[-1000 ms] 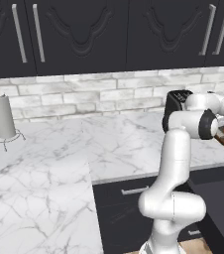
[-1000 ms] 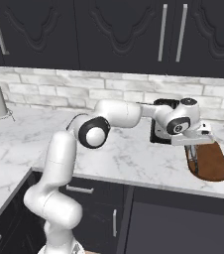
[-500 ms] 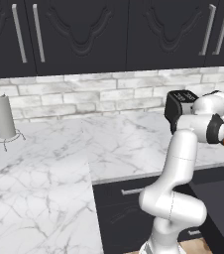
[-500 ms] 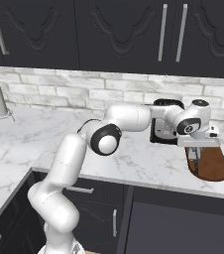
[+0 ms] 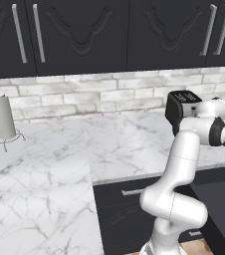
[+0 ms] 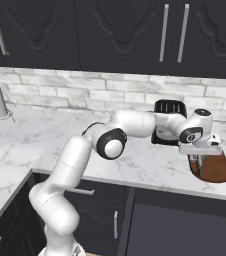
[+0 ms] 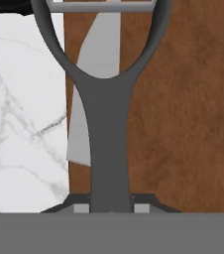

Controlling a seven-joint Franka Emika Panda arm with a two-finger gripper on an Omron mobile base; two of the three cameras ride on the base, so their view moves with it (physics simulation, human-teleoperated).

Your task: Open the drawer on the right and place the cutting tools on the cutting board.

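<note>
The cutting board (image 6: 216, 169), a flat reddish-brown wooden slab with rounded corners, lies on the white marbled counter (image 6: 135, 160) at about four o'clock from the black-and-silver toaster (image 6: 169, 111) in the right base view, close to the counter's front edge. It is placed there as the target for the cutting tools.

The two-finger gripper (image 6: 199, 161) is held directly over the board's left end, pointing down at it. A dark grey Y-shaped utensil (image 7: 106, 124), its forked head spanned by a thin silvery bar, is seen in the hand view running from six o'clock up to twelve o'clock, straight along the gripper's line. Its stem is judged to be clamped between the jaws, which are drawn in narrowly around it; the finger pads themselves are hidden at the bottom edge, so the contact cannot be seen outright. The tool is carried end-on, presumably so that it can be lowered flat onto the wood.

Beneath the utensil a broad silvery blade (image 7: 84, 119) is seen on the board's left edge, partly overhanging the counter; its handle is not visible.

In the right base view the wide drawer (image 6: 180, 220) with a dark grey interior is seen standing open below the board at six o'clock.
</note>
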